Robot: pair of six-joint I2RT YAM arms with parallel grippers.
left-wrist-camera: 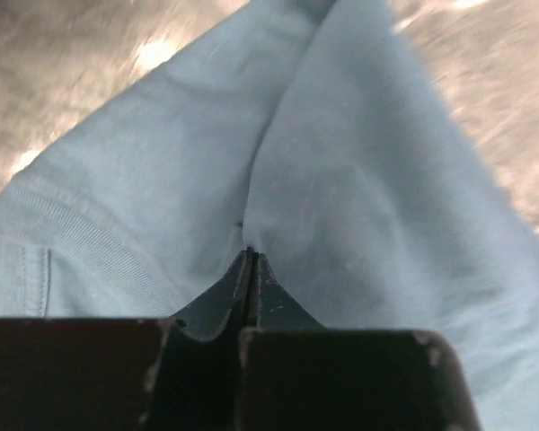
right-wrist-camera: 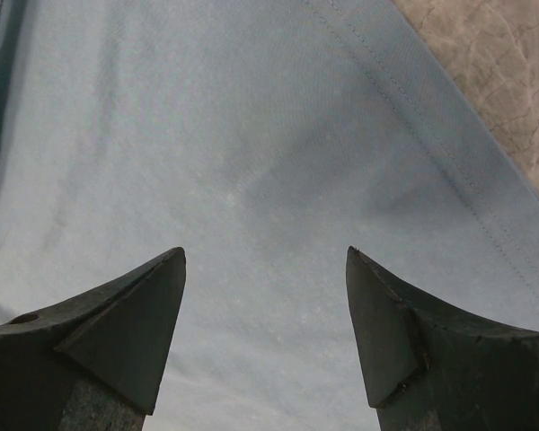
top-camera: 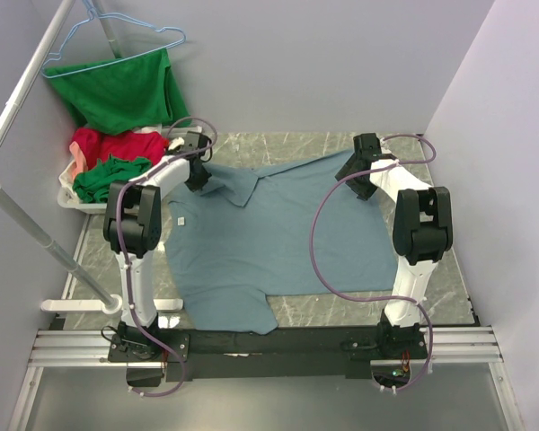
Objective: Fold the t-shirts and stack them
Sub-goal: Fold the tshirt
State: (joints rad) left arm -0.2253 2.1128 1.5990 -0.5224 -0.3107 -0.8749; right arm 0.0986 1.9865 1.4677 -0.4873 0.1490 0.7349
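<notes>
In the top external view, the grey-blue t-shirt (top-camera: 269, 242) is seen spread flat across the middle of the marble table (top-camera: 436, 278), its collar toward the upper left of the frame. The left gripper (top-camera: 198, 176) is set down on the shirt's upper left part, near the collar. The right gripper (top-camera: 357, 177) is placed over the shirt's upper right corner. At the left edge, a red t-shirt (top-camera: 108, 144) and a dark green t-shirt (top-camera: 112, 176) are heaped in a white basket (top-camera: 66, 194). A brighter green t-shirt (top-camera: 126, 90) is hung on a blue hanger (top-camera: 117, 38) at the upper left.

In the left wrist view, the left gripper (left-wrist-camera: 250, 260) is seen with its jaws pressed together. A raised fold of the grey-blue t-shirt (left-wrist-camera: 368, 180) is pinched at their tips. The table (left-wrist-camera: 72, 63) is shown blurred along the top of the frame.

In the right wrist view, the right gripper (right-wrist-camera: 265, 256) is seen spread wide, with nothing held between its fingers. The grey-blue t-shirt (right-wrist-camera: 251, 135) fills most of the frame below it. A stitched hem is seen running toward the lower right, and the table (right-wrist-camera: 494, 72) is shown in the upper right corner.
</notes>
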